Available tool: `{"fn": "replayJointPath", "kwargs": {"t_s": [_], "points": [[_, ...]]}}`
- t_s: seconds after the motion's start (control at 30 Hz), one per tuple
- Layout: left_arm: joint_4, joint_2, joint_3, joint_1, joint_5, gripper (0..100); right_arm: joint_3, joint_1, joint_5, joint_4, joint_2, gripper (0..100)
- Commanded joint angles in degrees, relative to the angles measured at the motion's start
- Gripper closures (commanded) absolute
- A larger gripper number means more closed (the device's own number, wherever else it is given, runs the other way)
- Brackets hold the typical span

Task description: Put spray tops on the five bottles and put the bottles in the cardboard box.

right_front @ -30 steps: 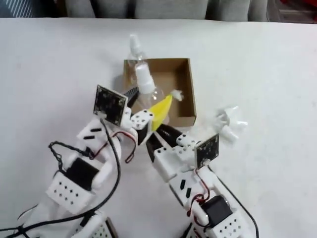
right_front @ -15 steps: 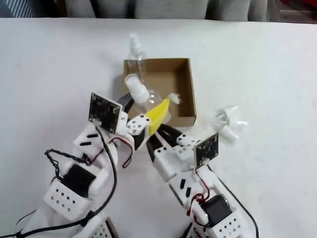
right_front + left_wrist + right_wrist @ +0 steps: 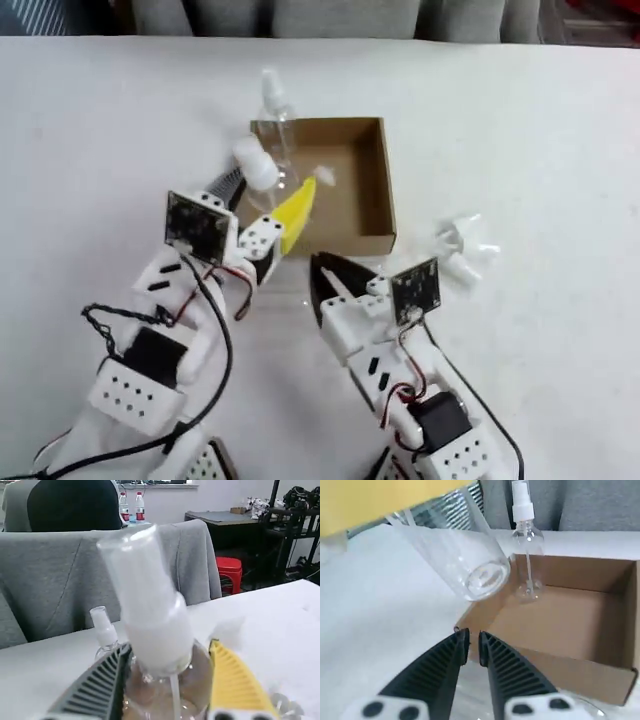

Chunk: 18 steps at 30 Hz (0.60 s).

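My left gripper [image 3: 272, 186] is shut on a clear bottle [image 3: 256, 166] with a white spray top, tilted over the near-left corner of the cardboard box [image 3: 386, 190]. In the left wrist view that bottle [image 3: 152, 615] sits between the grey and yellow fingers. A second bottle with a spray top [image 3: 271, 108] stands in the box's far-left corner. My right gripper [image 3: 322, 272] is shut and holds nothing, just in front of the box's near wall. The right wrist view has the held bottle's base [image 3: 481, 578] above its fingers [image 3: 451, 660] and the standing bottle [image 3: 525, 535] beyond.
Loose white spray tops [image 3: 462, 244] lie on the table to the right of the box. Grey chair backs [image 3: 55, 575] line the table's far edge. The table's left side and far right are bare white surface.
My left arm has swung the held bottle leftward, off the box's middle toward its near-left corner. My right gripper has shut and stayed nearly in place by the box's near wall.
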Motion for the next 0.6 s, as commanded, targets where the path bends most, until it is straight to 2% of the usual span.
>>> {"fn": "replayJointPath", "kwargs": {"t_s": [0.0,0.27,0.57], "points": [[-9.58,6.64,-1.14,-2.59,-2.20,98,-0.88,3.65,-0.09,1.27,-0.40,98.1],[-22.95,26.33,-6.07,-7.96,-2.11,98,0.62,13.23,-0.09,1.19,-0.40,98.1],[-36.31,38.55,-6.51,-7.87,-2.11,98,2.29,20.00,-0.09,1.27,-0.40,98.1]]}}
